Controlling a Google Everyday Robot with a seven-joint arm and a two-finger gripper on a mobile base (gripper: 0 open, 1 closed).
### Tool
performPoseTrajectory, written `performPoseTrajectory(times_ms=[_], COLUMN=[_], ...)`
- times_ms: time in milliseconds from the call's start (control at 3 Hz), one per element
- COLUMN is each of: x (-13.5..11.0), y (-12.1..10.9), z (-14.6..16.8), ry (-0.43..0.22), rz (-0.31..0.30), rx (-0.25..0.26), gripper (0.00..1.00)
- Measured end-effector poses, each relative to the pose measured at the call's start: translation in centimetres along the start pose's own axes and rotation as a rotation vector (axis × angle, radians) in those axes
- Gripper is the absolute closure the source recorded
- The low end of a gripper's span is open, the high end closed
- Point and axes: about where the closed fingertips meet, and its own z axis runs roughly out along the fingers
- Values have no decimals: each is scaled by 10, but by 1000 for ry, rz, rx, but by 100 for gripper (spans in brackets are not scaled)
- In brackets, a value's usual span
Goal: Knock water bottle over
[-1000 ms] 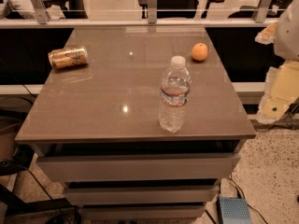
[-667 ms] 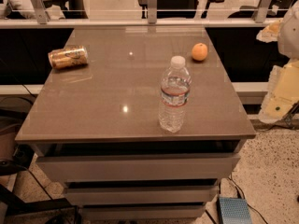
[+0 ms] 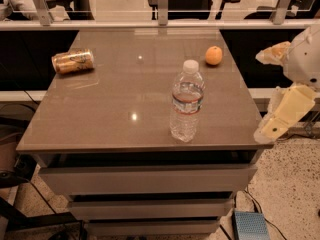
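The gripper (image 3: 283, 114), a cream-coloured part on a white arm (image 3: 305, 54), hangs off the right edge of the worktop (image 3: 100, 119). It is level with the near corner and touches nothing. It is open. It holds nothing.

The bottle (image 3: 186, 104) stands upright on the worktop, near the front edge and a little right of centre. Its white cap is on, and it stands apart from everything else. Being tall, narrow and on a small base, it would probably tip from a sideways push high on its body.

A can (image 3: 73, 61) lies on its side at the far left, well away from the bottle. An orange (image 3: 214, 55) rests at the far right, beyond the bottle. Neither lies between the gripper and the bottle, so the way in from the right looks open.

The gripper is moving beside the worktop because the reach has just begun. The bottle has not yet been knocked over, so the task is at its start. The next move likely calls for the arm to swing left over the worktop at about the height of the bottle's shoulder. A push towards the near edge could send the bottle rolling off onto the floor.

Under the worktop are grey drawers (image 3: 145, 176).
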Motion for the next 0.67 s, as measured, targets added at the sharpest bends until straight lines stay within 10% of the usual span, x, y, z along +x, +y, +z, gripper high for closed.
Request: performPoseTrajectory(times_ms=[667], x=[-24], y=[13], z=[54], ry=[-362], rz=[23], rx=[-95], gripper=[0])
